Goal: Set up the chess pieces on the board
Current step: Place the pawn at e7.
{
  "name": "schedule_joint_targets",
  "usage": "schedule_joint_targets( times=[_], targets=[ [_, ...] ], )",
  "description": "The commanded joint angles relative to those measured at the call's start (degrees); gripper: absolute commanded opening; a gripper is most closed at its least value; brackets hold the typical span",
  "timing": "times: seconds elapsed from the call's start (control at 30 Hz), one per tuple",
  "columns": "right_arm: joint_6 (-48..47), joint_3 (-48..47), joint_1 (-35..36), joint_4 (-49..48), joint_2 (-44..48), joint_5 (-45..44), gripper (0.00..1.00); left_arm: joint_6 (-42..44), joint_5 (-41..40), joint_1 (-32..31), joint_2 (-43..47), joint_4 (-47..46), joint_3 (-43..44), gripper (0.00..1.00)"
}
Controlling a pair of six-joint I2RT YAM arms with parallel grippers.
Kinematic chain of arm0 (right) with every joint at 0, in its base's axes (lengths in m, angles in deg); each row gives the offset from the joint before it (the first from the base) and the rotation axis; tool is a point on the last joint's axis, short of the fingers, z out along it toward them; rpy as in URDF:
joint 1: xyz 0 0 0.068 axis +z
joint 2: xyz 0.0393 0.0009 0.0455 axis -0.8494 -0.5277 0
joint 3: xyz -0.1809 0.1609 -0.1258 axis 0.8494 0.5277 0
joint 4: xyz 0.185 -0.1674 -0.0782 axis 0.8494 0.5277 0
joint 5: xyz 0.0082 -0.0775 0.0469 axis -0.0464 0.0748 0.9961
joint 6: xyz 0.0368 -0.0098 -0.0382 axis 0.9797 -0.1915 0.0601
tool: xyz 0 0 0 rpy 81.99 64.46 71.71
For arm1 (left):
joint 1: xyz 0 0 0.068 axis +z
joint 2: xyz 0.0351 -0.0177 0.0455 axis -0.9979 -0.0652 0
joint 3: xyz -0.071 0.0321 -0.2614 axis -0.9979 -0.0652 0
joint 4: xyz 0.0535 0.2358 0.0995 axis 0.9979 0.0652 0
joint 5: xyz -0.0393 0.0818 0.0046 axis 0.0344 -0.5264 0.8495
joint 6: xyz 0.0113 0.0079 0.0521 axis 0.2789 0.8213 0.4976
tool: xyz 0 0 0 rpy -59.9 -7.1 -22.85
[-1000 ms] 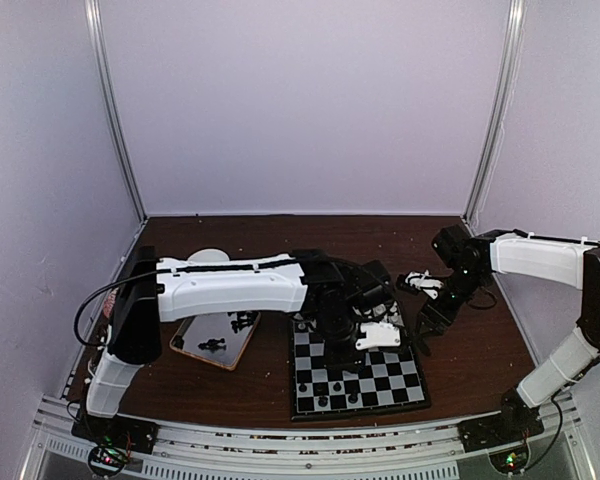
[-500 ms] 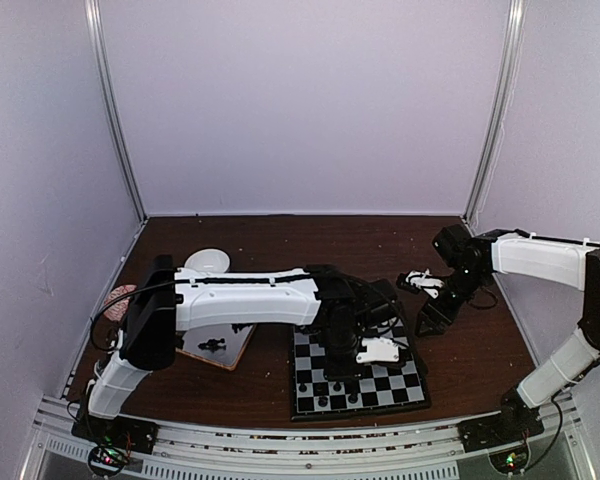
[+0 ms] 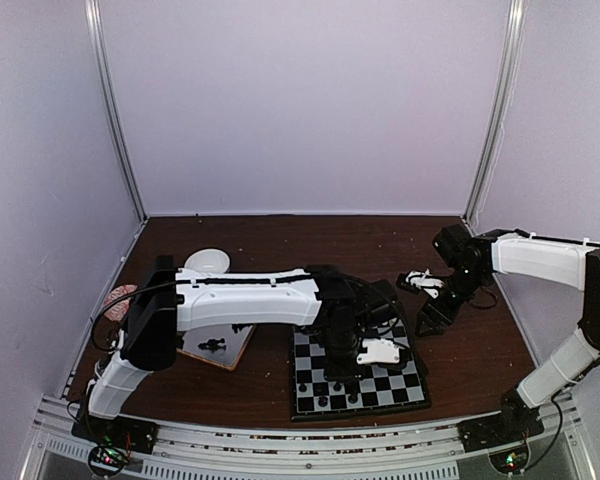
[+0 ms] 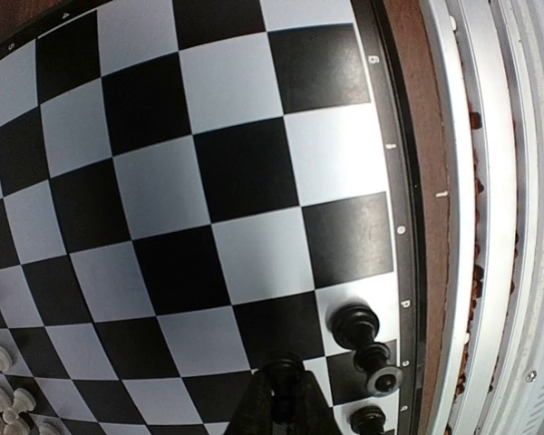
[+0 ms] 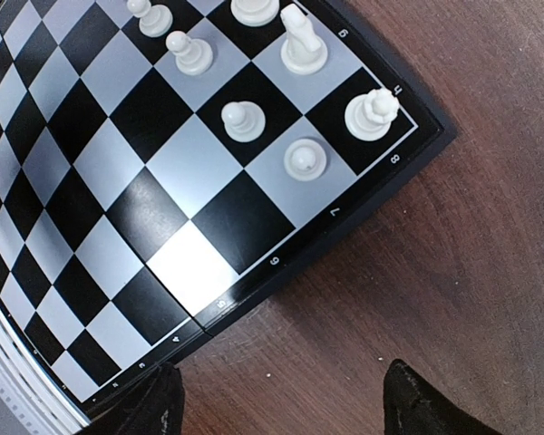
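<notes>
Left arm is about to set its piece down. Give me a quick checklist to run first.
1. Left gripper closed on a black piece: ok.
2. Square under that piece free: cannot tell, the fingers hide it.
3. Neighbouring black pieces by the board's edge standing upright: ok.
4. Right gripper open, off the board, over the table: ok.
5. White pieces near the right arm's corner upright on their squares: ok.
</notes>
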Motion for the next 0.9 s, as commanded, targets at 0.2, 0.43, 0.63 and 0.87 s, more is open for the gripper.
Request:
schedule_joint_targets(
  times=[0.2,0.43,0.63,0.87],
  targets=[
    [-0.43,-1.16,0.1,0.9,-0.09,0.0,0.76,1.44,1.21,-0.18,-2.05,1.24,2.26,0.07],
    [-0.43,-1.24,0.09,1.02,-0.2,0.08,0.76,1.69,1.18,-0.11,-2.89,1.39,3.03,0.08],
    [-0.46,-1.2,0.1,1.12,-0.5,0.12,0.76,1.88,1.24,-0.18,-3.08,1.39,3.14,0.09],
    [-0.51,-1.18,0.09,1.07,-0.47,0.16,0.76,2.32,1.67,-0.13,-3.47,1.38,3.53,0.09]
  ],
)
